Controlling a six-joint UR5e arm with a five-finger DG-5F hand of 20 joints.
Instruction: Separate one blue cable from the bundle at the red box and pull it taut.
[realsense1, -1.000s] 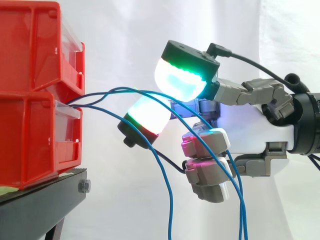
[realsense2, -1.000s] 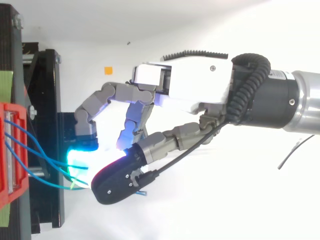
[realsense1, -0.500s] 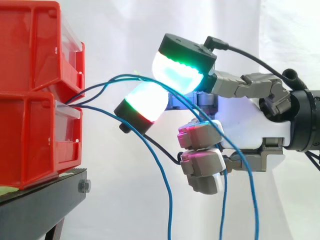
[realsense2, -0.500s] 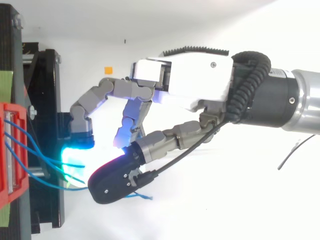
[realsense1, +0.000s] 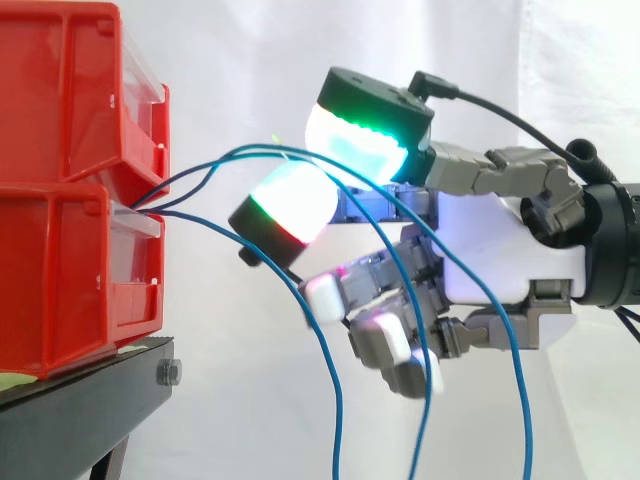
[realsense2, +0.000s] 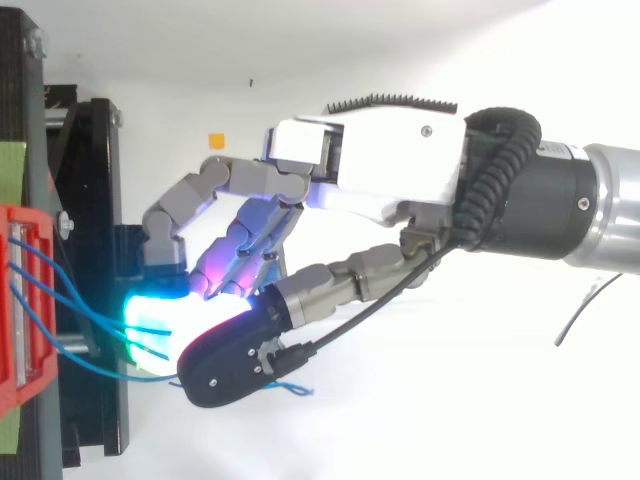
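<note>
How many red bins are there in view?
2: the upper red bin stands on the lower red bin, at the left edge; others may be cut off.

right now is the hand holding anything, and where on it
A blue cable, pinched between two glowing pads of the hand, a short way out from the red box.

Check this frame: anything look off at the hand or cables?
Yes. Two blue cables from the red bins run together between the upper glowing pads of the hand, so no single one looks separated yet. Both sag loosely past the palm, not taut. A third cable hangs free below.
</note>
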